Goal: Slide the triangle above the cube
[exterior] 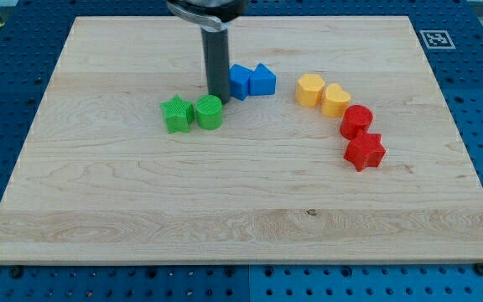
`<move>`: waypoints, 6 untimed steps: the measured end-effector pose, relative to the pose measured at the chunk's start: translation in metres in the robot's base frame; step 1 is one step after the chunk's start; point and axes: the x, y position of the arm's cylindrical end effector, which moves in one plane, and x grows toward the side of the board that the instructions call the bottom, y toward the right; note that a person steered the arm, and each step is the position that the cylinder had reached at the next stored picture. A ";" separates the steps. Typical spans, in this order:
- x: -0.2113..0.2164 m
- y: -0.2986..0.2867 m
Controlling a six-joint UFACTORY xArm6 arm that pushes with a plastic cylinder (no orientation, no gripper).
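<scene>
Blue triangle (262,80) touches blue cube's (240,81) right side | my tip (219,100) just left of cube, triangle beyond | bare rod, no pincer to open or close

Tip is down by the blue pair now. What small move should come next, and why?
Probably bring my tip around to the view's right of the blue triangle. My tip now sits left of the blue cube, just beyond the green round block, and the triangle touches the cube's right side. Pushing from here would shove both blue blocks together.
</scene>
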 end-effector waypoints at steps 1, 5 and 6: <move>0.011 0.037; -0.072 0.068; -0.083 0.061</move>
